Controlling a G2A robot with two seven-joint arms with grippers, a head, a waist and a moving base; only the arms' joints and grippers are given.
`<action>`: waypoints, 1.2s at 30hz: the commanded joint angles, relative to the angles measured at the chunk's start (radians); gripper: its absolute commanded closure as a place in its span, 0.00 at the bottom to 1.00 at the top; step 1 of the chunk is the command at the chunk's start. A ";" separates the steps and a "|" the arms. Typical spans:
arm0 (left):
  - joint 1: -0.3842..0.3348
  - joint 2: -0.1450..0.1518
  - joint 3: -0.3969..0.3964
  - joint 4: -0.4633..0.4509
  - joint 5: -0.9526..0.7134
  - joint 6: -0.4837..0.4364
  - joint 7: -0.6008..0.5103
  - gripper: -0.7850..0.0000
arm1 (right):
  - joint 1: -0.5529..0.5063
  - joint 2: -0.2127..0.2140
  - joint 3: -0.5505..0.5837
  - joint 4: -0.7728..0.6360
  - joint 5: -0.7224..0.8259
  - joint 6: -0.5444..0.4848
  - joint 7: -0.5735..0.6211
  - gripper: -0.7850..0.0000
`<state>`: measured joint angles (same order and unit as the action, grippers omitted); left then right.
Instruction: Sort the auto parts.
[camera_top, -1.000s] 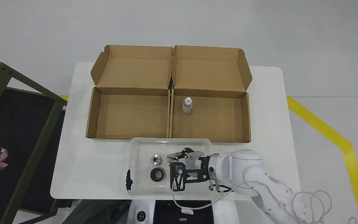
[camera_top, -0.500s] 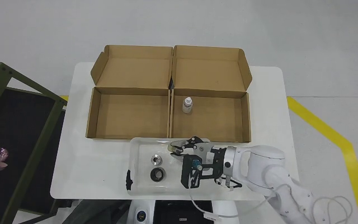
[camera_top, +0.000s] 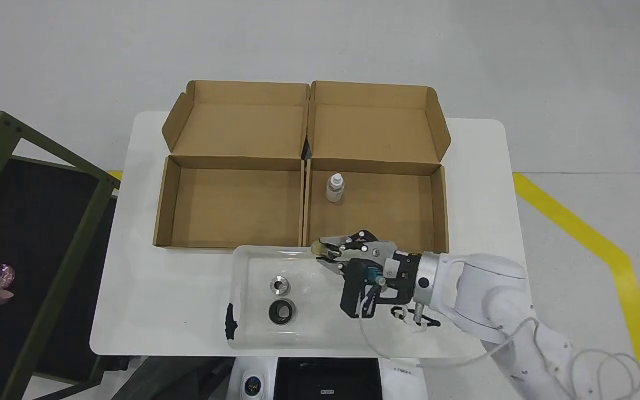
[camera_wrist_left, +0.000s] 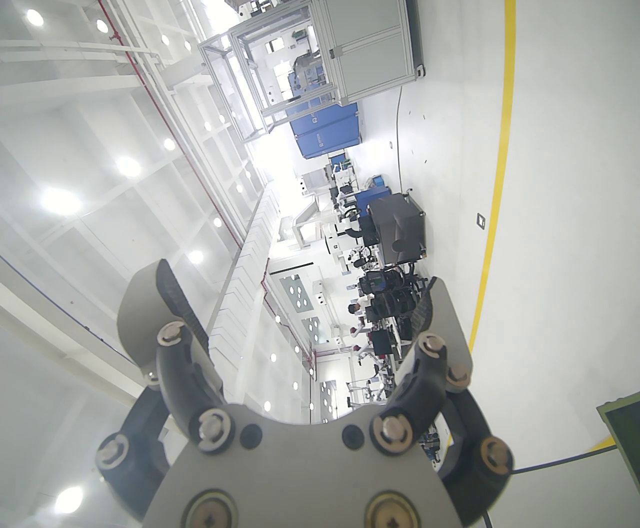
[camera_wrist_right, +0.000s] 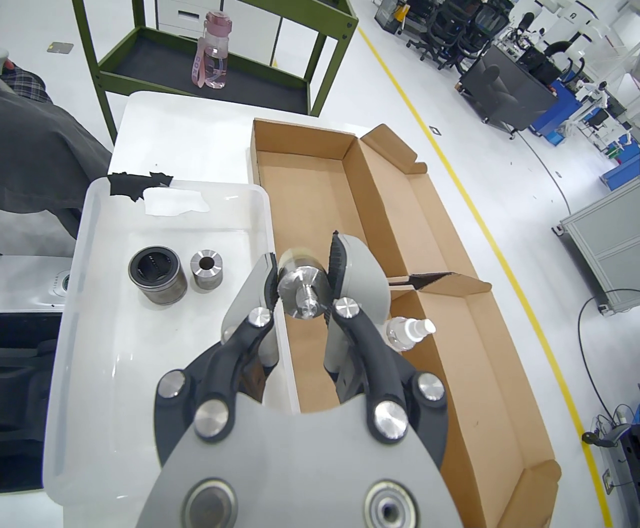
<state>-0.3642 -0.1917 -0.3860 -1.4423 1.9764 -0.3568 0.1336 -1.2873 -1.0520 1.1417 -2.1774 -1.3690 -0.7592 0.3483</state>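
My right gripper (camera_top: 334, 252) (camera_wrist_right: 302, 260) is shut on a silver stepped metal part (camera_wrist_right: 300, 289). It hangs over the far rim of the clear plastic tray (camera_top: 236, 262) (camera_wrist_right: 80, 320), close to the boxes. Left in the tray are a dark ring-shaped bearing (camera_top: 281, 311) (camera_wrist_right: 157, 276) and a small grey bushing (camera_top: 277, 286) (camera_wrist_right: 207, 269), side by side. Beyond the tray lie two open cardboard boxes, the left one (camera_top: 233, 205) bare and the right one (camera_top: 385, 215) (camera_wrist_right: 480, 360) holding a small white spray bottle (camera_top: 337, 187) (camera_wrist_right: 406, 330). My left gripper (camera_wrist_left: 295, 295) points roughly level across the room, open and empty.
A green metal rack (camera_top: 40, 200) stands off the table's left side, with a pink drinking bottle (camera_wrist_right: 212, 50) on it. Both box lids fold back away from me. Black tape (camera_wrist_right: 135, 182) marks one tray corner.
My right gripper has lifted out of the tray with the metal part and moved to the right and toward the boxes. The bearing and bushing stayed in place.
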 joint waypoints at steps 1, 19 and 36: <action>0.000 0.000 0.000 0.000 0.000 0.000 0.000 0.00 | 0.000 0.002 0.011 0.013 0.011 -0.004 0.011 1.00; 0.000 0.000 0.000 0.000 0.000 0.000 0.000 0.00 | 0.182 -0.007 -0.003 0.266 0.100 -0.028 0.134 1.00; 0.000 0.000 0.000 0.000 0.000 0.000 0.000 0.00 | 0.423 -0.046 -0.144 0.574 0.159 -0.011 0.274 1.00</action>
<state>-0.3642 -0.1916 -0.3860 -1.4423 1.9764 -0.3568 0.1336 -0.8756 -1.0951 1.0065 -1.6211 -1.2130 -0.7707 0.6170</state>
